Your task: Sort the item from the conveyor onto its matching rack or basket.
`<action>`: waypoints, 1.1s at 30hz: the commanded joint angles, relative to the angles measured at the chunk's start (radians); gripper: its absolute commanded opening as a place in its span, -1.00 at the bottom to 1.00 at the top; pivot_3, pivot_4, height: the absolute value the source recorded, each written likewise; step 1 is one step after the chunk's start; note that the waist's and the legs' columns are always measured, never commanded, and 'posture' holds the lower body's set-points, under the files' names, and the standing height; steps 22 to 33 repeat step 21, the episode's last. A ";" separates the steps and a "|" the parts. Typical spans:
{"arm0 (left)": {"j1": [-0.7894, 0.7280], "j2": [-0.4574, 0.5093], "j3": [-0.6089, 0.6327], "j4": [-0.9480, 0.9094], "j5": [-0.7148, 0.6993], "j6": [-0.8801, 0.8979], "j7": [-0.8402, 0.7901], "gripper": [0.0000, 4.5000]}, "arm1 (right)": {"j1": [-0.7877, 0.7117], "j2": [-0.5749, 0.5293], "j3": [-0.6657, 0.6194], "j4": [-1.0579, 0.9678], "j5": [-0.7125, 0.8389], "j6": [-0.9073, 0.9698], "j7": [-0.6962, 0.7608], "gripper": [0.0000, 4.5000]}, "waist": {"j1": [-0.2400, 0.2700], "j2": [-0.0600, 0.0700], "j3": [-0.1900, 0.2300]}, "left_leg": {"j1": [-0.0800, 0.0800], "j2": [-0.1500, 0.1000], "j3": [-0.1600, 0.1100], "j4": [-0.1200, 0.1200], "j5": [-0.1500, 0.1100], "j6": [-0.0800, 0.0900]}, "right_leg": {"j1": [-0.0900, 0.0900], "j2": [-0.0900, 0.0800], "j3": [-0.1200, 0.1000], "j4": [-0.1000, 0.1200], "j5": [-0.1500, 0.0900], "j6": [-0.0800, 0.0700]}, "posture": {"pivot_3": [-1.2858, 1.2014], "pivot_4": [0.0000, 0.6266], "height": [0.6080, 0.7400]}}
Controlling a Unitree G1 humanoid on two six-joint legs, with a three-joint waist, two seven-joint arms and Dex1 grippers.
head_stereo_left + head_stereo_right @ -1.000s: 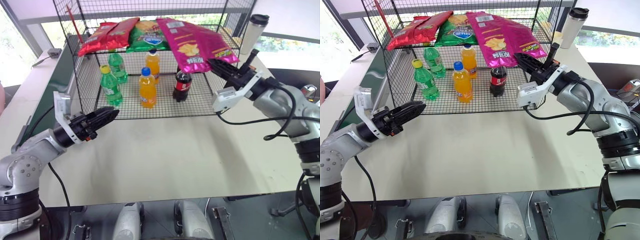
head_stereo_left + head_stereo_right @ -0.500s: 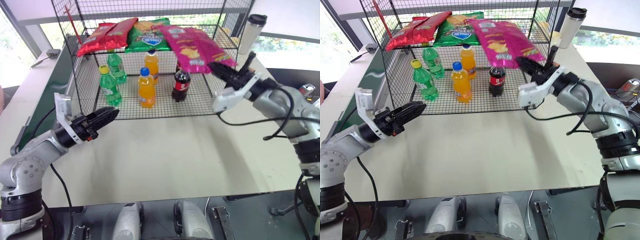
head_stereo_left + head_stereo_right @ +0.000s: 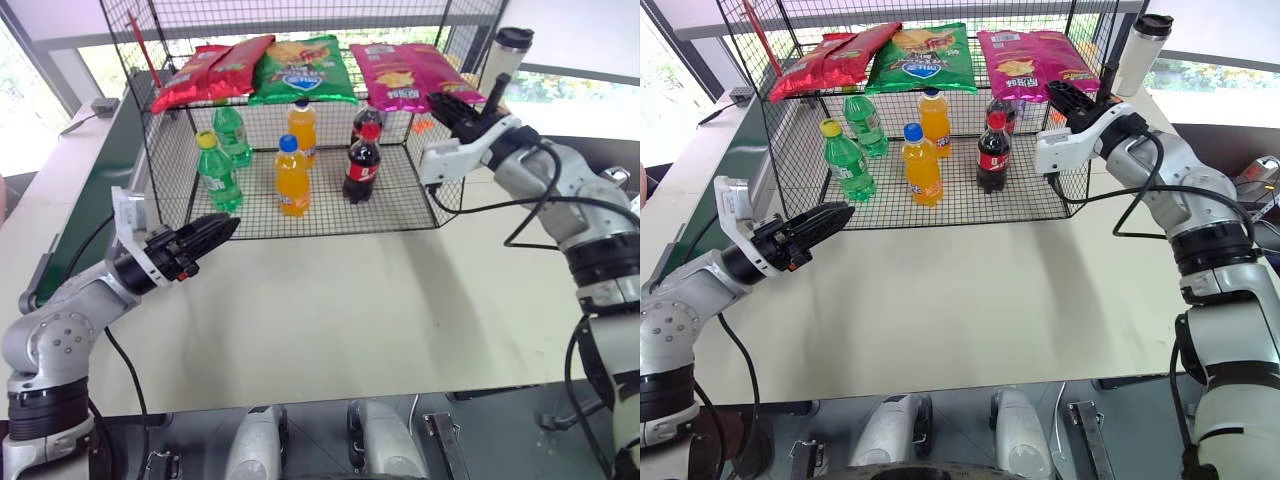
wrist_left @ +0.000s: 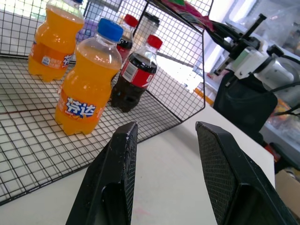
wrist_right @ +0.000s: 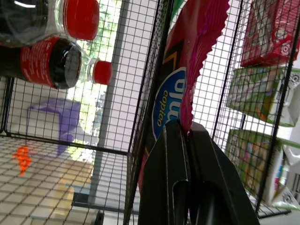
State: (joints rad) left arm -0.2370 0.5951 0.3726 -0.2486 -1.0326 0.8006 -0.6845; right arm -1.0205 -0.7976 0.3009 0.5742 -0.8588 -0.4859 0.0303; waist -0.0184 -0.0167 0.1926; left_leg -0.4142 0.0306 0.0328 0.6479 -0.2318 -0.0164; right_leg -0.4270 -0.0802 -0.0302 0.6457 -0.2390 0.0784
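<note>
While the right gripper (image 3: 1068, 93) pinches the near seam of the pink crisp bag (image 3: 1025, 60), the head views show that bag lying flat on the upper shelf of the black wire rack (image 3: 790, 150), at the shelf's right end, beside a green crisp bag (image 3: 922, 57) and two red crisp bags (image 3: 835, 58) further left. On the rack's mesh floor stand two green bottles (image 3: 847, 160), two orange bottles (image 3: 919, 166) and two cola bottles (image 3: 991, 152), with bare mesh between them and the front edge. A dark green belt (image 3: 715, 185) runs along the rack's left side. In front of the rack the pale table (image 3: 970, 300) is bare out to its near edge, and the left gripper (image 3: 825, 220) hovers over it near the rack's front left corner, fingers parted and holding nothing. A lidded tumbler (image 3: 1137, 52) stands behind the right arm. From the left wrist, the two black fingers (image 4: 115, 187) stand apart with bare table between them; past them the rack's front edge, an orange bottle (image 4: 86, 91) with blue and white Chinese lettering on an orange label, and a cola bottle (image 4: 136, 77) with a red label. From the right wrist, the fingers (image 5: 164, 187) press together on the bag's crimped pink edge (image 5: 201, 42), hard against a rack upright; a blue round logo (image 5: 166, 103) on the bag appears to read "copico", though part is hidden.
</note>
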 commanded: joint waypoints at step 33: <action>0.028 -0.002 -0.035 -0.198 0.076 -0.045 0.164 -0.09 | 0.424 -0.081 -0.348 -0.550 0.829 0.072 0.234 0.98 | 0.007 0.000 0.000 | 0.000 0.000 0.000 0.000 0.000 0.000 | 0.001 0.000 0.000 0.000 0.001 0.002 | 0.03 -0.52 1.00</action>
